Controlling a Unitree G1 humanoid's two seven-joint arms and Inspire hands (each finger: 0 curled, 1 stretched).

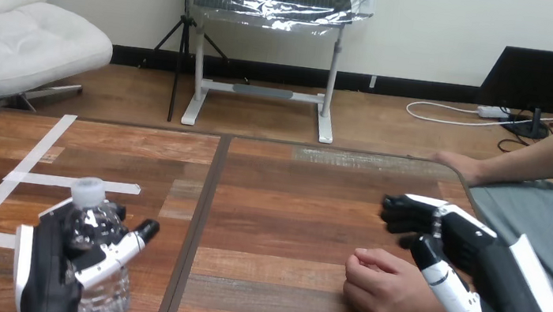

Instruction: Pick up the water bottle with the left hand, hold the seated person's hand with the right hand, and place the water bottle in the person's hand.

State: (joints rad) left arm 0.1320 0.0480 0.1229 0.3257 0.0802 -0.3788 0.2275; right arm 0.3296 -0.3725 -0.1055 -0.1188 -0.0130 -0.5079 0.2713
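Head view: my left robot hand (53, 260) sits at the near left of the table (292, 198), its fingers (122, 250) curled round the bottle (101, 298) — the bottle is upright, its white cap showing above them. At the right, my right robot hand (476, 252) hovers above the person's hand (388, 293), a loose fist resting on the table — it holds nothing. The person's other hand (455, 164) rests at the table's far right edge.

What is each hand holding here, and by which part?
The left hand grips the bottle round its body. The right hand is above the person's hand and holds nothing.
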